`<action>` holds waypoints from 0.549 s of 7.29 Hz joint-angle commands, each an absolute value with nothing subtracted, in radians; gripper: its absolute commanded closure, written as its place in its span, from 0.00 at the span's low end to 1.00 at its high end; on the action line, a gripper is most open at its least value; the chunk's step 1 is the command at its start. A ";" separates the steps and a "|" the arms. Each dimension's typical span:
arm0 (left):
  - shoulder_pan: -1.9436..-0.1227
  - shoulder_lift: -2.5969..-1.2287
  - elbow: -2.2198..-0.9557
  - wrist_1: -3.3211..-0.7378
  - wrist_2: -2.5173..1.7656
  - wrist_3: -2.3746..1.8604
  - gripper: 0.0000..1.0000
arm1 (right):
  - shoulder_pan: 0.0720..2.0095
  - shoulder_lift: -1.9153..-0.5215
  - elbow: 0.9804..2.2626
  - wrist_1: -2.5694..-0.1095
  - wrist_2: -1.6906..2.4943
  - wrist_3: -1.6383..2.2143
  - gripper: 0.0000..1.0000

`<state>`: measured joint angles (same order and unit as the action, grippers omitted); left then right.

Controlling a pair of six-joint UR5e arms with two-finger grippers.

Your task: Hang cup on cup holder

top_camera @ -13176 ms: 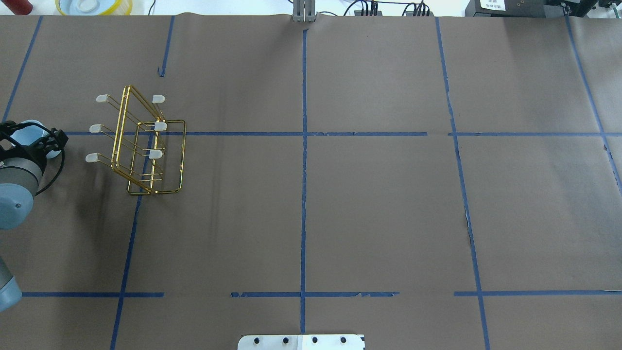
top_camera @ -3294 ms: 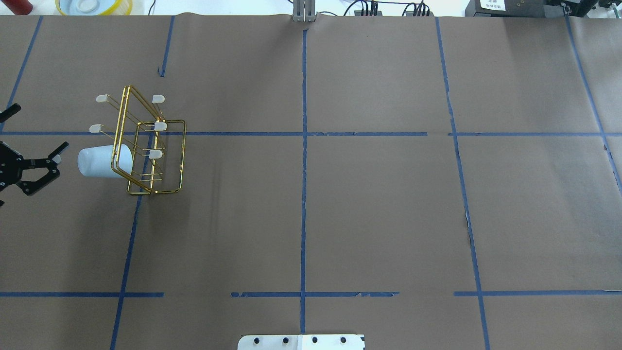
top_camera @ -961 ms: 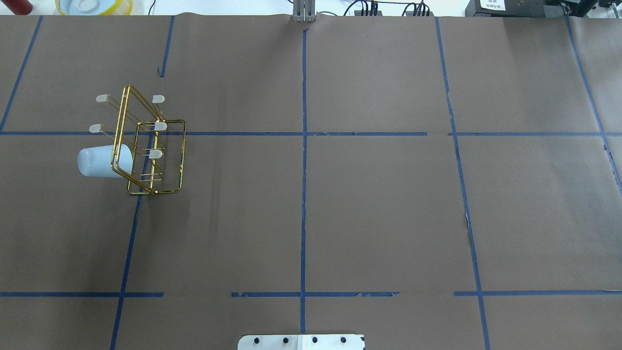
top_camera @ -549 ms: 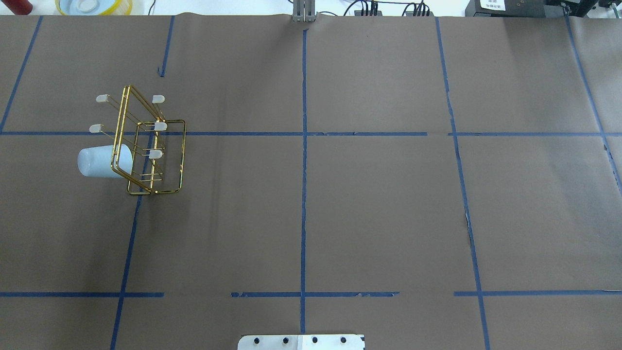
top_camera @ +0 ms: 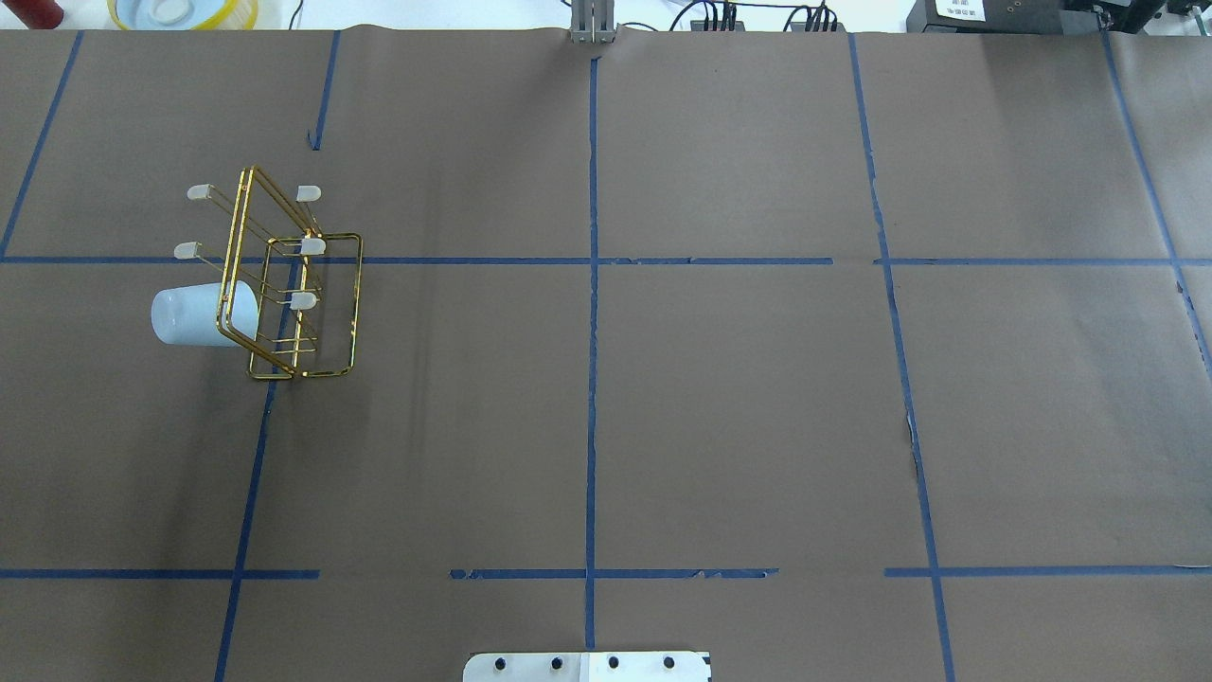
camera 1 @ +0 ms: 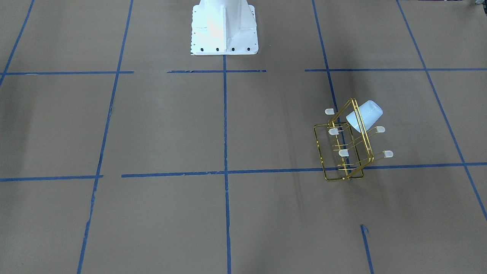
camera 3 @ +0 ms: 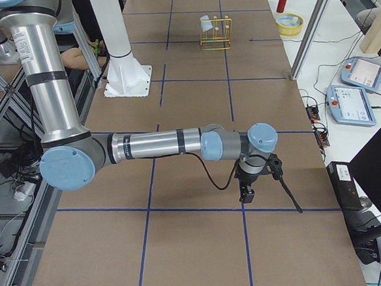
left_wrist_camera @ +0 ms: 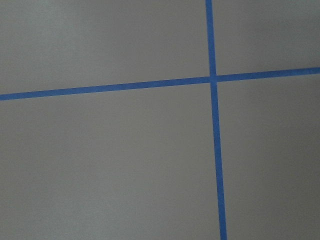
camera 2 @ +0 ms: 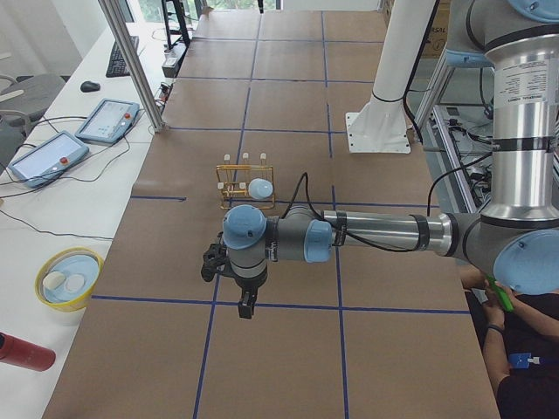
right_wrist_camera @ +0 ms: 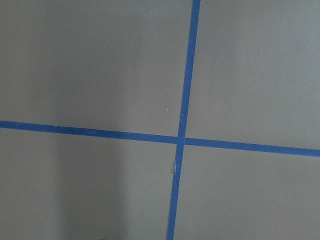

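The pale blue-white cup (top_camera: 194, 315) hangs tilted on a low prong of the gold wire cup holder (top_camera: 308, 313), bottom pointing away from the frame. The front view shows the cup (camera 1: 366, 113) against the holder (camera 1: 339, 164); the side view shows the cup (camera 2: 259, 188) on it (camera 2: 231, 185). No gripper touches either. My left gripper (camera 2: 240, 301) hovers over bare paper nearer the table's end, seen only from the side, so I cannot tell its state. My right gripper (camera 3: 270, 199) is far off at the other end; its state I cannot tell. Both wrist views show only paper and blue tape.
Brown paper with blue tape lines covers the table. The white robot base (camera 1: 224, 26) stands at the middle of the robot's edge. Beyond the paper sit a yellow bowl (camera 2: 68, 278), a red object (camera 2: 26, 352) and tablets (camera 2: 109, 118). A person (camera 2: 524, 349) sits by the robot.
Earlier my left gripper held the cup at the overhead view's left edge; then the cup hung on the holder and the open gripper drew back out of view. Only my left gripper moved in the last second.
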<state>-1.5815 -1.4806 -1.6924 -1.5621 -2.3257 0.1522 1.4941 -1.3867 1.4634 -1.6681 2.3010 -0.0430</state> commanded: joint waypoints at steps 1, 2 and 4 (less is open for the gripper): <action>-1.582 -1.476 -1.692 -1.559 -2.339 0.196 0.00 | 1.494 -1.387 1.463 -1.669 2.301 -0.043 0.00; -1.582 -1.477 -1.693 -1.560 -2.338 0.195 0.00 | 1.494 -1.387 1.463 -1.667 2.301 -0.043 0.00; -1.580 -1.479 -1.694 -1.559 -2.336 0.190 0.00 | 1.494 -1.387 1.463 -1.669 2.301 -0.043 0.00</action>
<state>-1.5808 -1.4780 -1.6933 -1.5596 -2.3370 0.1917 1.4941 -1.3867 1.4634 -1.6685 2.3010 -0.0429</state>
